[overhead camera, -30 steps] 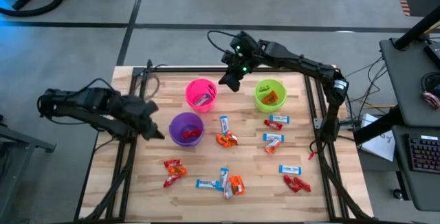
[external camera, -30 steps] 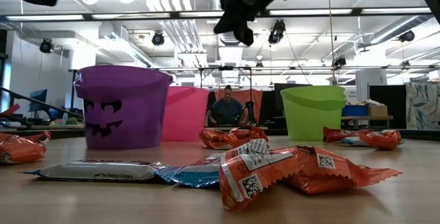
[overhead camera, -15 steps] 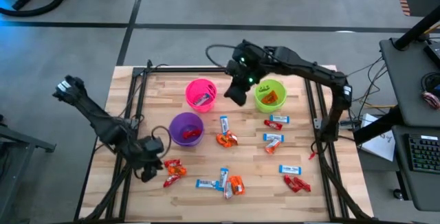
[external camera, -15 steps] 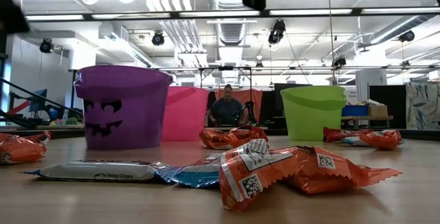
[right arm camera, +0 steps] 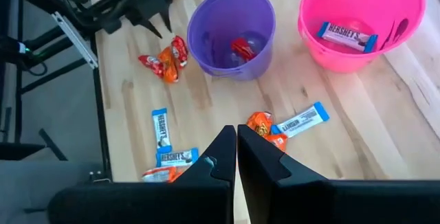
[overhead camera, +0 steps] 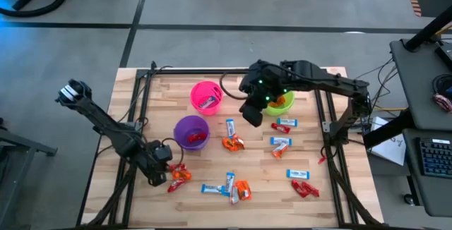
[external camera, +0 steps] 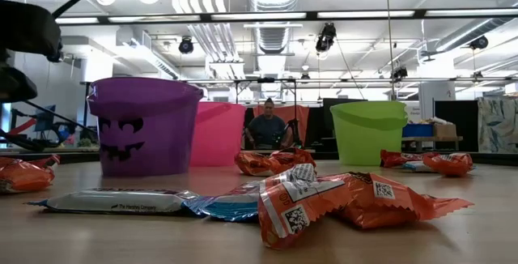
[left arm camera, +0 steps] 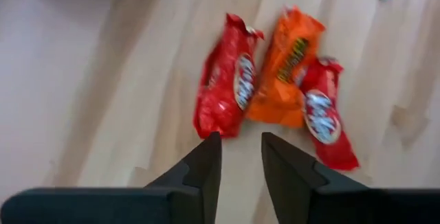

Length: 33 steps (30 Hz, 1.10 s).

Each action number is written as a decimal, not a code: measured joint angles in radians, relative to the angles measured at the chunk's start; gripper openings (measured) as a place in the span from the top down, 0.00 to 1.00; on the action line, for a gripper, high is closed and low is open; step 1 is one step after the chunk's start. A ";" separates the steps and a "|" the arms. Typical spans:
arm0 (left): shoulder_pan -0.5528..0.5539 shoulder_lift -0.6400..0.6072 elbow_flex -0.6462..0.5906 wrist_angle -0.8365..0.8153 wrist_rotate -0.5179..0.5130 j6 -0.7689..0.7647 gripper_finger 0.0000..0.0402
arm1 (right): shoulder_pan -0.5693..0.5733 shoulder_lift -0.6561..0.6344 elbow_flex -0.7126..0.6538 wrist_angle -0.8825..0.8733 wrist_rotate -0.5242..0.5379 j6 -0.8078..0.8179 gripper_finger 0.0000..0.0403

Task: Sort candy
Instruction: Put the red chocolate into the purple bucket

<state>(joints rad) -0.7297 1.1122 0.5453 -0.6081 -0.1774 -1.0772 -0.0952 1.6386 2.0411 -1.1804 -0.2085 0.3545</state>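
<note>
Candy on surface just ahead of left fingers — narrow gap, empty | right fingers closed, empty | purple cup: red sweet | pink cup: blue-and-white bar | green cup: orange sweet

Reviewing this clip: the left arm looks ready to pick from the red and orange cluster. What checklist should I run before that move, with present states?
1. Left gripper open over the target: ok, a narrow gap shows between its fingers.
2. Aim: ok, it points at the left red candy of the cluster.
3. Target isolated: not ok, the orange candy touches it, and another red candy overlaps the orange one.
4. Purple cup upright with room: ok, it holds a red piece.
5. Right gripper out of the way: ok, shut, above the table's middle, near the green cup.
</note>
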 joint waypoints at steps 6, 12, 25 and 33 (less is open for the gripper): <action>0.000 0.058 0.005 0.005 -0.095 0.033 0.63 | 0.016 0.000 0.000 -0.005 0.000 0.003 0.98; 0.000 0.143 0.000 0.002 -0.104 0.063 0.58 | 0.012 0.000 -0.001 -0.016 0.002 -0.002 0.98; 0.001 0.222 0.007 0.105 -0.098 0.070 0.65 | 0.012 0.000 -0.001 -0.020 0.002 -0.005 0.98; -0.001 0.150 0.013 0.097 -0.082 0.093 0.66 | 0.012 0.000 -0.002 -0.020 0.001 -0.002 0.98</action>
<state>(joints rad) -0.7303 1.2627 0.5587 -0.5109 -0.2593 -0.9847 -0.0834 1.6382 2.0396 -1.2006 -0.2073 0.3528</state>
